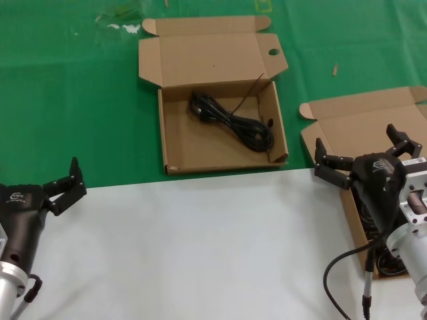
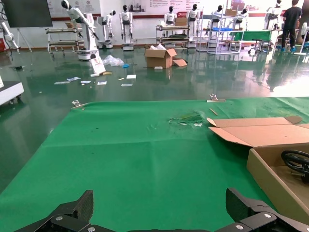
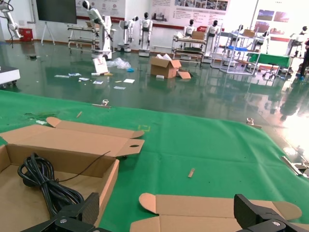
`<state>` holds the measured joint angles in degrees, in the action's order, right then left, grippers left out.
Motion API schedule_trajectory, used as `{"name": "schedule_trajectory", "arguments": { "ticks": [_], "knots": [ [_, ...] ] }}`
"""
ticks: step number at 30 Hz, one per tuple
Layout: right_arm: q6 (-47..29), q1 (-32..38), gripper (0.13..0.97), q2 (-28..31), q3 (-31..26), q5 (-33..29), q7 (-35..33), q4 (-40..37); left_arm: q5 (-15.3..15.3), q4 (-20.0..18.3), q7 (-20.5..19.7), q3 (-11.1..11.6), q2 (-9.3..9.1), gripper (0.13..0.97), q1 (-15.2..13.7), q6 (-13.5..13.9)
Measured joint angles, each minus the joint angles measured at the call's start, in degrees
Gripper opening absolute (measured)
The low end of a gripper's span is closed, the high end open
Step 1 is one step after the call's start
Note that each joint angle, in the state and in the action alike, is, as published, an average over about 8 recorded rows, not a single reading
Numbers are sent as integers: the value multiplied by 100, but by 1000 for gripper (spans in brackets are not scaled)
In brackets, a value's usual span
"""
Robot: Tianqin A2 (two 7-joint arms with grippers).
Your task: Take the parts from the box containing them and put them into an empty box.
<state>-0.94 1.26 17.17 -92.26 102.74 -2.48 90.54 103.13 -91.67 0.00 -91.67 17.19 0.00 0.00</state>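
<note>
Your right tool hangs wide open over the plain box at the bench's right edge. You can only glimpse dark cord under the arm there. One bundle of cords already lies in the box with the round hole, out on the green cloth. These cords look light, soft and floppy, so loose ends may dangle and catch on a wall. Pinch the thick middle of the bundle. Your left tool waits open at the bench's left side, pointing up toward the cloth.
</note>
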Motion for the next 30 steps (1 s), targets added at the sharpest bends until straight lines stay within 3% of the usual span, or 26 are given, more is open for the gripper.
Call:
{"name": "schedule_trajectory", "arguments": {
  "ticks": [30],
  "knots": [
    [0, 0, 966, 0, 0, 0, 0, 0, 0, 0, 0, 0, 0, 966, 0, 0]
  ]
}}
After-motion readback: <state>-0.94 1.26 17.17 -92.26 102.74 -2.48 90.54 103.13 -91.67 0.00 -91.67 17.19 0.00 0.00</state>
